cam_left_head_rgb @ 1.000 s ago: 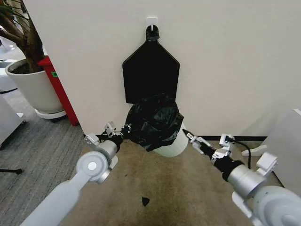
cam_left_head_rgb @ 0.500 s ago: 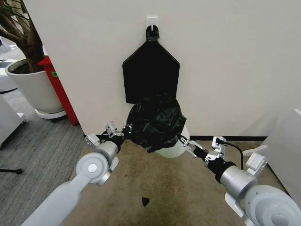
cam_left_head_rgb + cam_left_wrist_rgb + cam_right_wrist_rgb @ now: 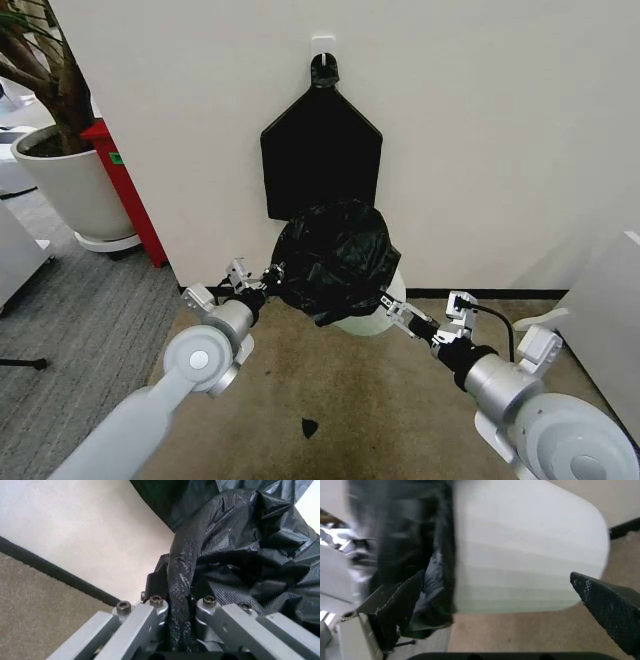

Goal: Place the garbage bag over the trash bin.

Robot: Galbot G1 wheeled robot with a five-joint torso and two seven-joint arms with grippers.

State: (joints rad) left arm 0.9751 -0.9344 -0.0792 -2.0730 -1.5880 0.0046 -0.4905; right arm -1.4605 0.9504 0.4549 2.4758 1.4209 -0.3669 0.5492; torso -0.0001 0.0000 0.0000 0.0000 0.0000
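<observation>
The left gripper (image 3: 270, 277) is clenched on a bunched fold of the garbage bag (image 3: 337, 255); in the left wrist view the twisted black plastic (image 3: 181, 592) runs straight down between the two metal fingers (image 3: 150, 615). The left arm reaches forward and up from the lower left, its wrist close to the wall (image 3: 480, 120), holding the bag's left edge at about the height of the bin's top.

The right gripper (image 3: 392, 303) is spread wide open, its fingers in front of the trash bin's right side at the bag's lower right edge. In the right wrist view one finger (image 3: 395, 603) lies against the hanging black plastic (image 3: 420, 555) and the other (image 3: 610, 607) stands apart in front of the white bin wall (image 3: 520, 555). The right arm stretches in low from the lower right.

The bag hangs crumpled over the bin's top and front, covering most of it; only the bin's lower right side shows. The bin stands on the carpet (image 3: 350, 400) right against the wall, under a flat black bundle (image 3: 320, 150) hung from a hook. Open carpet lies in front of the bin, apart from a small black scrap (image 3: 309, 428). A white plant pot (image 3: 65, 180) and a red panel (image 3: 125, 190) stand well to the left.
</observation>
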